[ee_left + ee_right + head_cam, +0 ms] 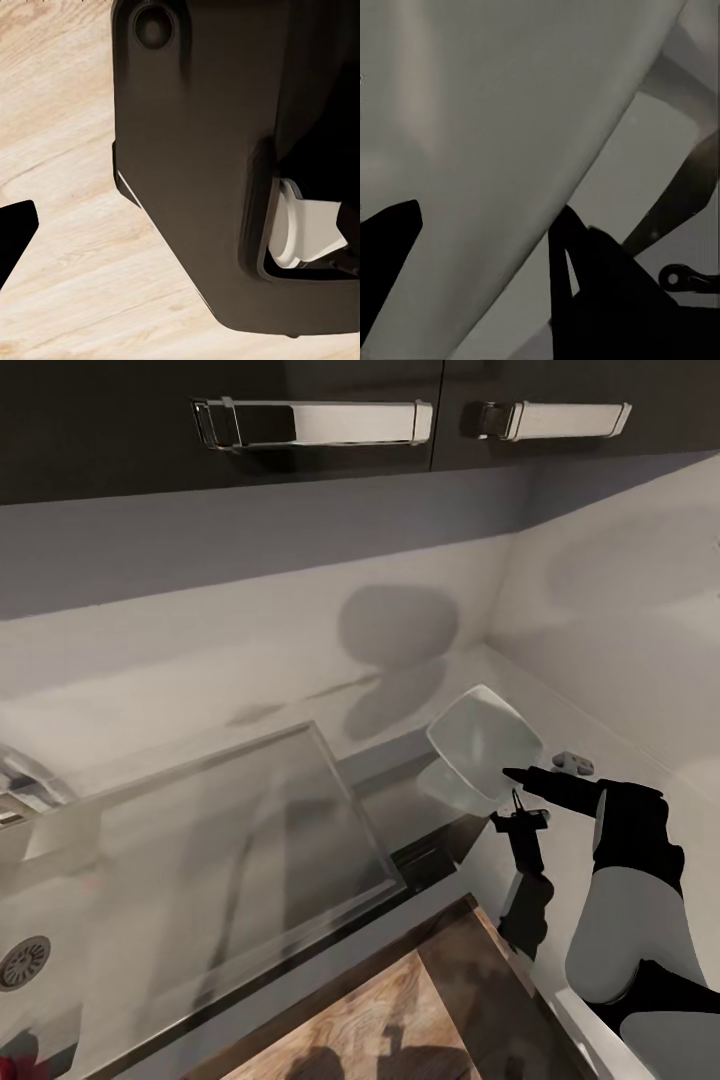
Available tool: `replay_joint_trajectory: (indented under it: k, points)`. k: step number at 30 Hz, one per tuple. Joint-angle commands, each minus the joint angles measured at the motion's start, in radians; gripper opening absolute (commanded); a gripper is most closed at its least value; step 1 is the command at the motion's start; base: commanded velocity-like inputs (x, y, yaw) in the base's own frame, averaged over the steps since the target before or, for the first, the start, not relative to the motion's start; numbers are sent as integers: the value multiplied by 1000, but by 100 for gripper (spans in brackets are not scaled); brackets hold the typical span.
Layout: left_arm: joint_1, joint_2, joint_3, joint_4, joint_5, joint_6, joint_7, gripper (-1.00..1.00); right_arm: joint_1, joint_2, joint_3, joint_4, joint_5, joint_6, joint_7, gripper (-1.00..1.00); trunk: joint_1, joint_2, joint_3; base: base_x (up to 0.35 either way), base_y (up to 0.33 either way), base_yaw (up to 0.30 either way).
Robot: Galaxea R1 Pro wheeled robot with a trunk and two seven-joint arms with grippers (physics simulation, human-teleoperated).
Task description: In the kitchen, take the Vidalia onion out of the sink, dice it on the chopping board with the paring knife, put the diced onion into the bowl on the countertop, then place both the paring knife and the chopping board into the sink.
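A kitchen corner, grey countertop [250, 690] running under dark upper cabinets [300, 450] with chrome bar handles [312, 422]. My right gripper [512, 798] holds the white bowl [483, 745], tipped above the counter near the far right corner, its hollow facing up. One black fingertip [518, 774] lies across the bowl's lower rim; the other finger sits below it, so the jaws are narrowed onto the rim. In the right wrist view the bowl's pale wall [495, 135] runs between my two dark fingertips [390, 240], confirming the grip.

Left of the bowl lies the flat steel drainboard [230, 830] of the sink [60, 900], its round drain [22, 962] at the near left edge, with part of the chrome faucet [15, 785] at the far left edge. The wooden floor lies nearest me, at the bottom of the head view, its grain streaked with shadow. A small grey object [573, 762] rests on the counter just right of the bowl; I cannot tell what it is.

My left wrist view looks down on pale wooden flooring [67, 247] past a dark part of the robot body [225, 150], with one black fingertip [15, 232] at the edge; I cannot tell how wide that gripper stands.
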Motion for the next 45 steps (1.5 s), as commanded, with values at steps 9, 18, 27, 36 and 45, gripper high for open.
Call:
replay_joint_trajectory:
  k: [9, 18, 27, 36, 45]
  points:
    - [1, 0, 1, -1, 2, -1, 0, 100, -1, 0, -3, -2, 14, 0, 10, -100, 1, -2, 12, 0, 0, -60]
    - [1, 0, 1, -2, 2, -1, 0, 100, -1, 0, -3, -2, 14, 0, 10, -100, 1, -2, 27, -49, 41, -66]
    - [1, 0, 1, -1, 2, -1, 0, 100, -1, 1, -3, -2, 14, 0, 10, -100, 1, -2, 41, -248, 202, -26]
    - [1, 0, 1, -1, 2, -1, 0, 100, -1, 1, -3, -2, 14, 0, 10, -100, 1, -2, 55, -261, 212, 76]
    - [1, 0, 1, -1, 2, -1, 0, 100, -1, 2, -2, -2, 13, 0, 10, -100, 1, -2, 70, -261, 212, 88]
